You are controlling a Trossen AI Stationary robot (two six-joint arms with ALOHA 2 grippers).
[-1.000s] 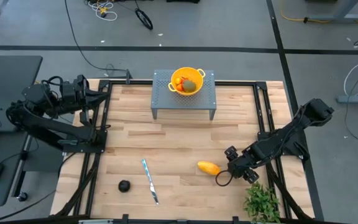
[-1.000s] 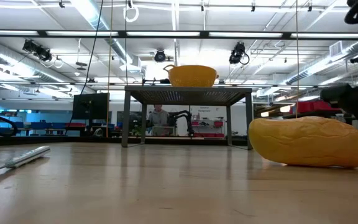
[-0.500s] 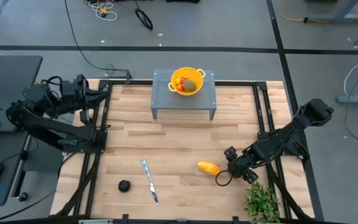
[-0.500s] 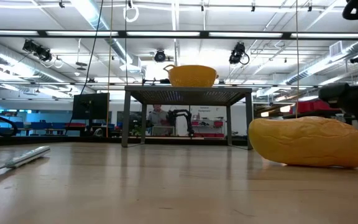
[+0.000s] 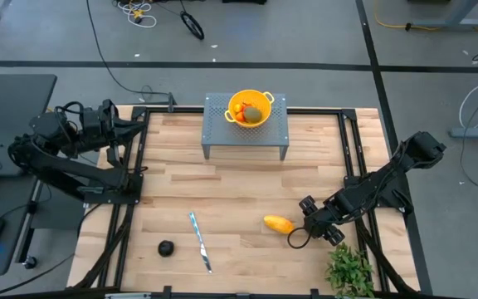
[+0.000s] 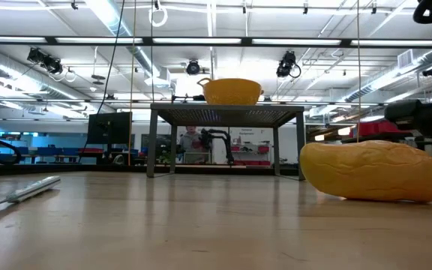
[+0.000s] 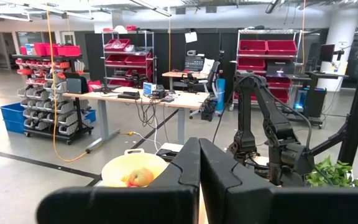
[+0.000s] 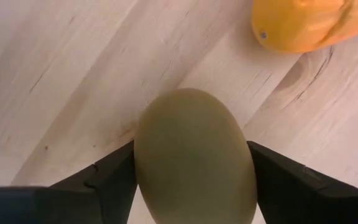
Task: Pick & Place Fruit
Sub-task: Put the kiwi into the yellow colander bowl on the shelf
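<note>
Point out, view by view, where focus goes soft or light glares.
Right wrist view: the olive-green fruit between the fingers is soft-edged, while the wood grain is crisp. Low view: the yellow fruit looms large, and ceiling strip lights glare above. Left wrist view: the closed fingers are dark silhouettes. High view: even light, faint shadows.

Almost nothing on your bench has shifted. Your right pincer [image 5: 297, 239], low beside the yellow-orange fruit [image 5: 278, 223], has drawn its fingers [image 8: 104, 177] in around the olive-green oval [image 8: 194, 155], both now against its sides. Far behind, the person [image 6: 191, 141] in the low view has moved slightly.
</note>
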